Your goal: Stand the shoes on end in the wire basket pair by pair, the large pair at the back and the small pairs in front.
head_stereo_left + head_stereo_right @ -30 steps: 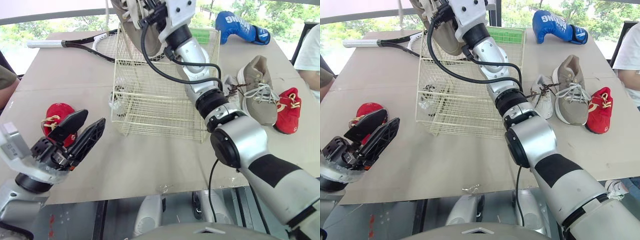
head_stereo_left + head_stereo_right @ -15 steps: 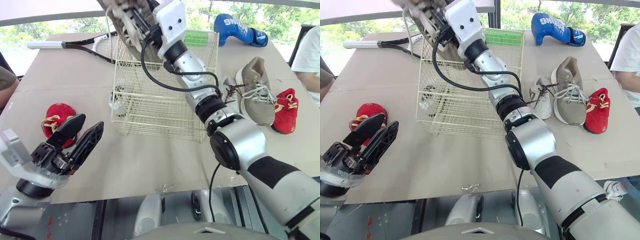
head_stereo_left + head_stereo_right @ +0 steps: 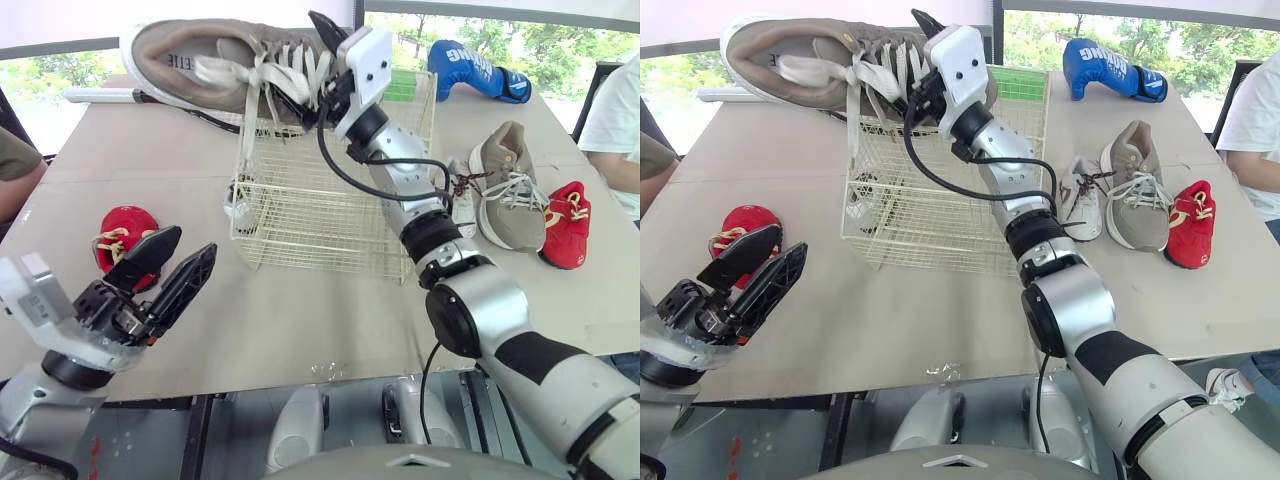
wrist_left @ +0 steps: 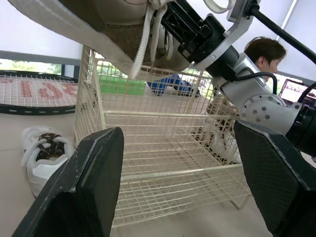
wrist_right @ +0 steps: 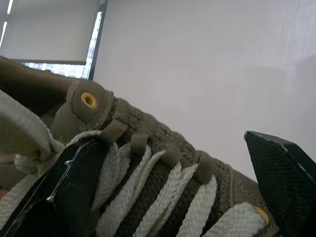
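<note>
A large tan shoe lies on its side in the air over the top rim of the wire basket, sole toward the back. My right gripper is at its laces, open, with one finger tucked under them and the other standing clear. Its mate, the second tan shoe, rests on the table to the right, between a small white shoe and a small red shoe. Another small white shoe lies against the basket's left side. My left gripper hangs open beside another red shoe.
A tennis racket lies at the back left and a blue boxing glove at the back right. A person in white sits at the right edge, and a person's arm shows at the left edge.
The tan shoe swung from toe-down to flat above the basket rim, stretching out to the left. My right gripper's fingers spread apart. The left arm barely moved.
</note>
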Robot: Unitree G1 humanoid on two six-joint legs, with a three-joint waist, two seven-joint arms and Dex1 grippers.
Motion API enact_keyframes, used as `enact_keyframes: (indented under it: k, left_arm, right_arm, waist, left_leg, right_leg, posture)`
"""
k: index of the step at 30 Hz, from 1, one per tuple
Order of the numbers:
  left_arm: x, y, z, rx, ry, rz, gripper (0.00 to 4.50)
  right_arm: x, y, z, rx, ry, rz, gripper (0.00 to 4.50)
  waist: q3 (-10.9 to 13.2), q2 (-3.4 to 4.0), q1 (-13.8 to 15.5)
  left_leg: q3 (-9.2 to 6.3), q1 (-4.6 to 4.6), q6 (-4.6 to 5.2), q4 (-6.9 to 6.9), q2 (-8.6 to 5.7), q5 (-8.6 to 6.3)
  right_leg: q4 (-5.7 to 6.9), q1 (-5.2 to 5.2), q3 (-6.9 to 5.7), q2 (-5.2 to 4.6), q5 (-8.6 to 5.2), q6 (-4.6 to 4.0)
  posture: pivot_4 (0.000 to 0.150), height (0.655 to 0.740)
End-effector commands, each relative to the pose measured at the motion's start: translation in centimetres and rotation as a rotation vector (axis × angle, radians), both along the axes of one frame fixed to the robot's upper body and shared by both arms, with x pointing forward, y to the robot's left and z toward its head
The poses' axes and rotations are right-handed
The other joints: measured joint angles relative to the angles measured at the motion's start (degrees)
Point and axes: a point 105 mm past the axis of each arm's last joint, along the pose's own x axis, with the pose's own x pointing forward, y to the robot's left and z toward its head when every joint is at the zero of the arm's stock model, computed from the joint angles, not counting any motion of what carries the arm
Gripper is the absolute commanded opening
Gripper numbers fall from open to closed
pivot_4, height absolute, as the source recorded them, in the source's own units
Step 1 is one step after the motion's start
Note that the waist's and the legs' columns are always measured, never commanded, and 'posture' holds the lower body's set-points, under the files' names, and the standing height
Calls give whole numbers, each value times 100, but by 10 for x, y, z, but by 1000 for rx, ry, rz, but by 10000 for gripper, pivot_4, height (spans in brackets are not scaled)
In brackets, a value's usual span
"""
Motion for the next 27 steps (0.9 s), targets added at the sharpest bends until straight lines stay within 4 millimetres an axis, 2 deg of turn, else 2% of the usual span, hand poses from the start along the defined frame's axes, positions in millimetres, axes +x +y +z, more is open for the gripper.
enact_keyframes:
  k: [1,8,15,24,27]
  left_arm:
    - [-1,-2,4,19,-19,-17,38185]
    - [1,-3,0,14,-13,-21,38185]
    - [2,-4,-3,6,-9,-22,38185]
    - [-4,-6,-9,10,-2,-27,38185]
    - [-7,-6,-10,23,0,-38,38185]
  right_arm:
    - [8,1,-30,-202,59,-19,43819]
    - [8,-14,-7,-492,-106,-84,43819]
    - [-5,-6,30,-614,-154,-39,43819]
    - [-27,-8,56,-714,-109,106,43819]
    - [-29,-7,66,-718,-82,146,43819]
  waist:
    - [2,4,-11]
    - [12,23,-14]
    - [29,48,-20]
    - [40,54,-15]
    - [43,58,-15]
  left_leg:
    - [0,0,0,0,0,0]
    - [4,-11,0,-9,2,0]
    - [6,-23,0,-18,4,-1]
    - [4,-42,0,-53,6,-1]
    - [4,-84,0,-62,7,0]
  right_leg:
    - [2,-2,1,0,0,0]
    - [7,-16,1,1,-1,-1]
    - [-6,-28,4,1,-1,-1]
    - [-49,-40,-2,0,0,1]
    - [-49,-89,3,0,14,22]
  posture:
    - [1500,7400]
    - [1500,7400]
    - [1500,7400]
    - [1500,7400]
    - [1500,7400]
